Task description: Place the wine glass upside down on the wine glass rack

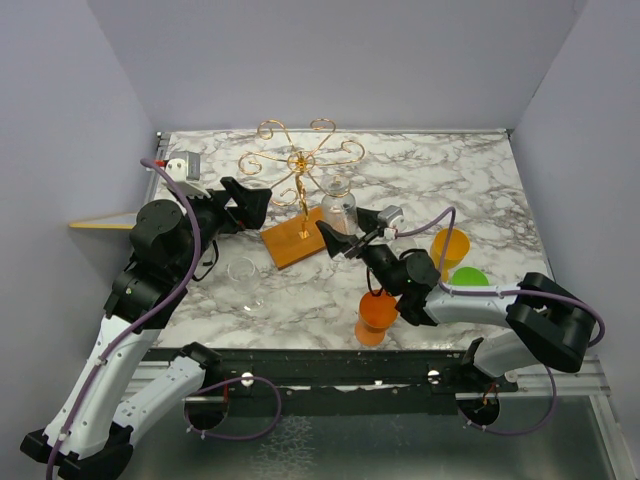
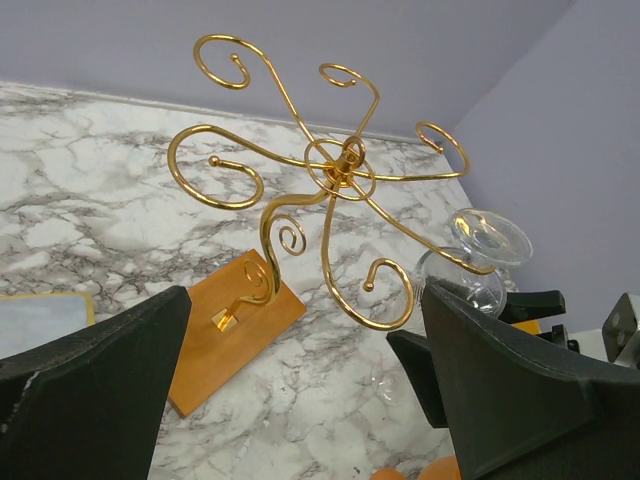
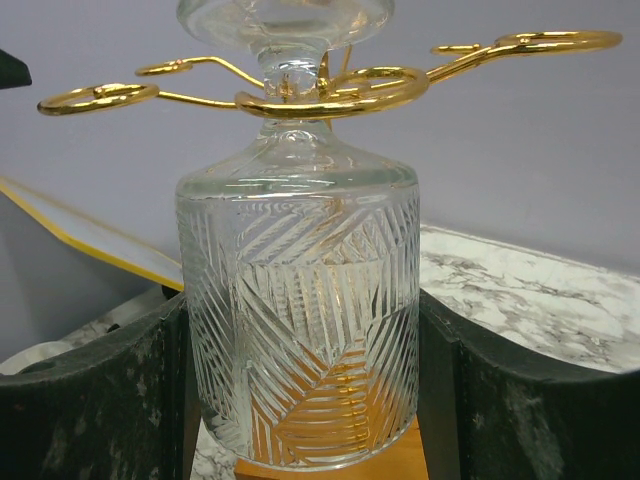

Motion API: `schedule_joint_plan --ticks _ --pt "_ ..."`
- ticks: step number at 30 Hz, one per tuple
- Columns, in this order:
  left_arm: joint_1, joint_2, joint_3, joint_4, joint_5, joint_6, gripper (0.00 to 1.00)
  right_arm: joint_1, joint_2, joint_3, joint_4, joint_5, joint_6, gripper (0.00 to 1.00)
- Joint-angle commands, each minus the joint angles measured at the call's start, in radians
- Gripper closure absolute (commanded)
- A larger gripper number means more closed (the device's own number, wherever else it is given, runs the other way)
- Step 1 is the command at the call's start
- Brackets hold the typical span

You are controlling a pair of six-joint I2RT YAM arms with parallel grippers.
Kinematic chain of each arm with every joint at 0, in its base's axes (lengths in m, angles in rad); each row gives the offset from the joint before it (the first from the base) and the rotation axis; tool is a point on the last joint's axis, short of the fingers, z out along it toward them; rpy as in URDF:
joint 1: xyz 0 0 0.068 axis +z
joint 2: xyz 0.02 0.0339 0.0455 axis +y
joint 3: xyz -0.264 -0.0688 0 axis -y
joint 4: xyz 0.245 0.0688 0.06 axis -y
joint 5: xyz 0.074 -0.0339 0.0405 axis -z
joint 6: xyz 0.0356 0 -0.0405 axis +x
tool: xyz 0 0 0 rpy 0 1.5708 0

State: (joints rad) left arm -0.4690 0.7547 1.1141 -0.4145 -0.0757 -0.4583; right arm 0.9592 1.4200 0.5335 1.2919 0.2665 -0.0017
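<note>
Clamped by the right gripper, whose jaws are partly spread against its sides, the ribbed clear wine glass hangs upside down. Its stem sits in a scroll arm of the gold wire rack with the orange-brown wooden base. Opposite, the left gripper gapes wide and empty. Beneath lies a white-grey marbled tabletop, enclosed by plain lavender walls.

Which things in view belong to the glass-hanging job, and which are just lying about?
Job: thin gold wire rack on orange-brown wooden base; clear cut-pattern wine glass, upside down, stem through a rack arm.
Lying about: orange plastic cup; yellow plastic cup; green cup; second clear glass on the marble table.
</note>
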Motion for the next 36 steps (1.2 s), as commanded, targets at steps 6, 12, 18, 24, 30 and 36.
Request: schedule_joint_plan --ticks 6,12,18,24,30,36 --pt "-0.003 -0.004 0.007 -0.025 0.008 0.016 0.01 0.001 0.019 0.005 0.21 0.128 0.078 0.99" --pt "-0.004 0.009 0.009 -0.026 0.01 0.01 0.01 0.001 0.02 -0.011 0.242 0.067 0.037 0.99" --pt "-0.005 0.038 0.014 -0.022 0.006 -0.022 0.01 0.001 0.027 -0.031 0.293 0.066 0.012 0.99" --pt "-0.005 0.061 0.02 -0.013 0.001 -0.041 0.01 0.001 0.045 -0.017 0.313 0.12 0.03 0.99" --pt "-0.004 0.061 0.015 -0.009 -0.007 -0.052 0.01 0.001 0.06 -0.004 0.333 0.192 0.058 0.99" --pt "-0.005 0.069 0.015 -0.004 -0.004 -0.057 0.01 0.001 0.085 -0.013 0.421 0.207 0.07 0.99"
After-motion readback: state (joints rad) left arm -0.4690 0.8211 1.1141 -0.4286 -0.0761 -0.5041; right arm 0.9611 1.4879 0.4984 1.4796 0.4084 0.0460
